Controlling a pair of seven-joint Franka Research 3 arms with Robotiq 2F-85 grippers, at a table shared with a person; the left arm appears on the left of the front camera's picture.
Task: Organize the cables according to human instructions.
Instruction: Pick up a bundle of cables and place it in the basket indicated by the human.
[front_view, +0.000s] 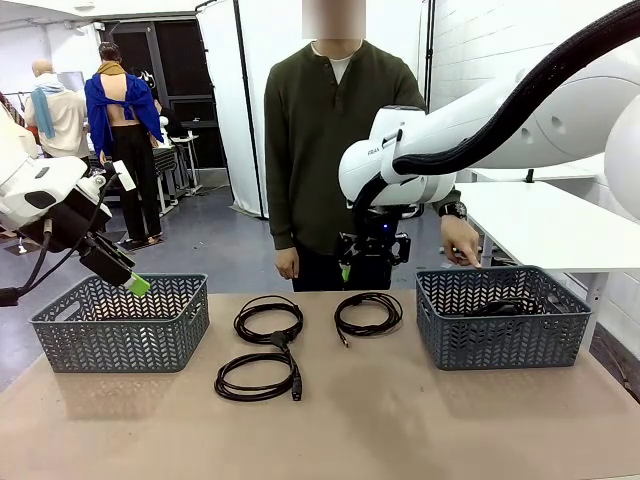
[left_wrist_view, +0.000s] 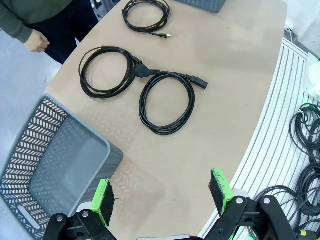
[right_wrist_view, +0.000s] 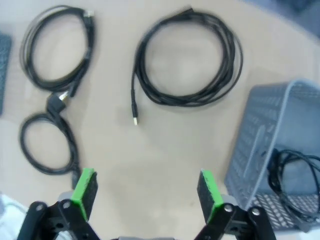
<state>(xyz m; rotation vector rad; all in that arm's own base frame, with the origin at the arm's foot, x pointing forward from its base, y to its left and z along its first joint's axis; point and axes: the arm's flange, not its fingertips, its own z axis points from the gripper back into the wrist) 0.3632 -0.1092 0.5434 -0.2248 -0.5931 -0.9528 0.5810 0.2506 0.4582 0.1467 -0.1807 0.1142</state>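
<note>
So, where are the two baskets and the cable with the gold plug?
Left basket (front_view: 110, 340): front view, front wall.
Right basket (front_view: 505, 340): front view, front wall.
Gold-plug cable (right_wrist_view: 235, 57): right wrist view, coil's right-hand strands.

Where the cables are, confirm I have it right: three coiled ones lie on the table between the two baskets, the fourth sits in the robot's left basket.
Not right. The fourth cable lies in the right basket, not the left one; the right wrist view shows it inside. The other three cables do lie on the table between the baskets.
</note>
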